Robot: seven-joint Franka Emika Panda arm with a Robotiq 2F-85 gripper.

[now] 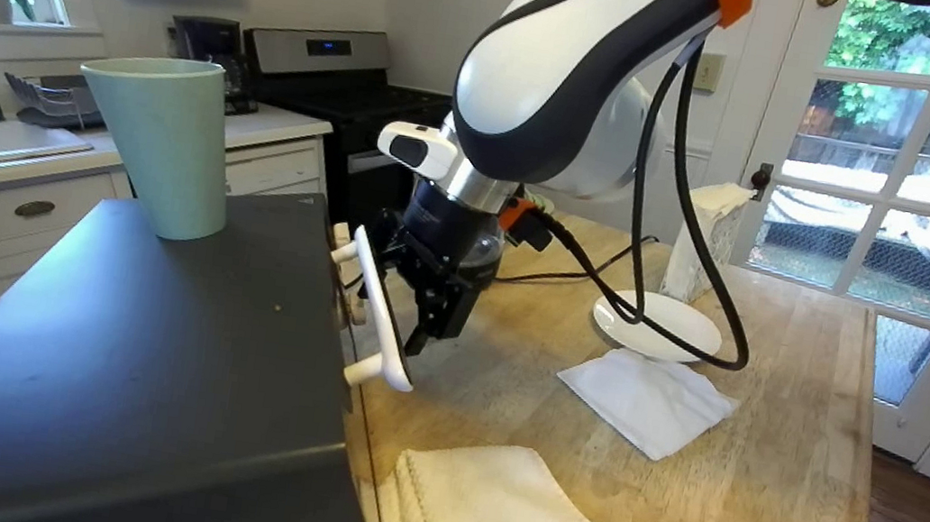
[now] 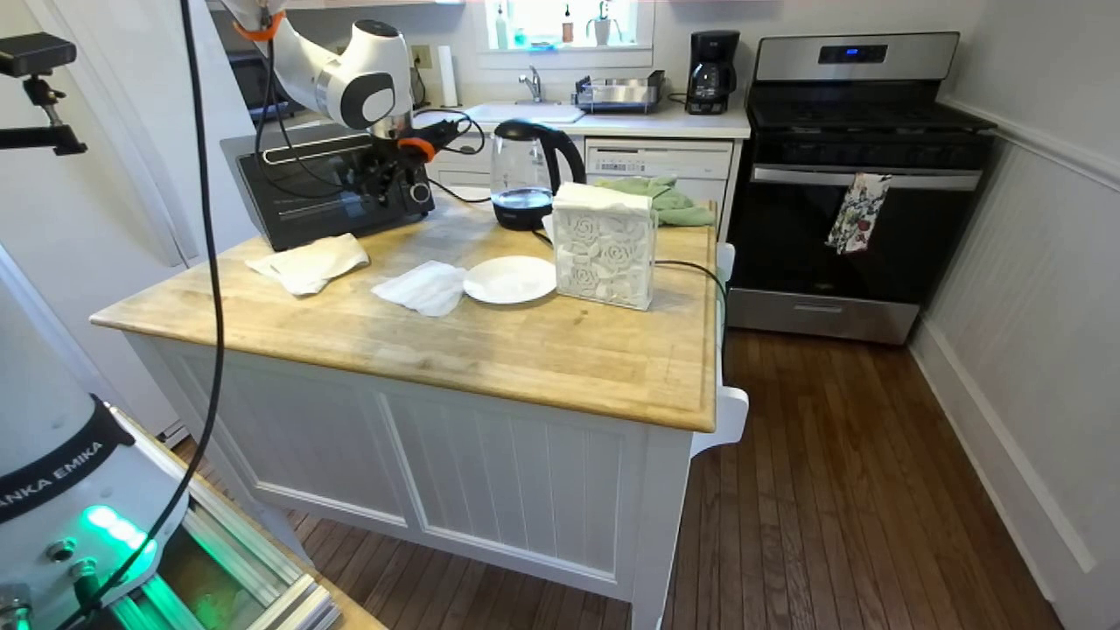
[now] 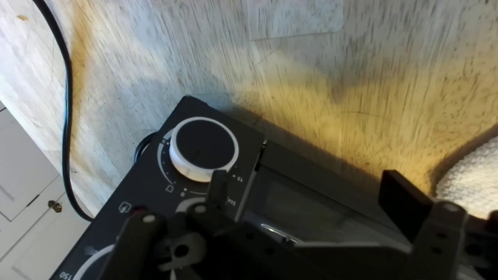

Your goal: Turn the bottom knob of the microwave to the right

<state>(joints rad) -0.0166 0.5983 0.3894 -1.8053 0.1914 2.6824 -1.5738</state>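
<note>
The microwave (image 1: 168,365) stands on the wooden table, with its dark grey top facing an exterior view. Its dark front with a long handle shows in an exterior view (image 2: 306,192). The bottom knob (image 3: 204,147), dark-faced with a pale rim, shows in the wrist view near the panel's corner, and also in an exterior view (image 2: 421,192). Other knobs are partly hidden behind the gripper. My gripper (image 3: 309,192) is open and empty before the microwave's front. One fingertip overlaps the knob's rim in the wrist view; I cannot tell if they touch. It also shows in both exterior views (image 1: 427,338) (image 2: 381,179).
The white door handle (image 1: 383,322) sticks out close beside the gripper. A green cup (image 1: 179,157) stands on the microwave. A kettle (image 2: 525,184), a plate (image 2: 510,280), a napkin holder (image 2: 604,249) and cloths (image 2: 311,262) are on the table. A black cable (image 3: 67,116) lies near the knob.
</note>
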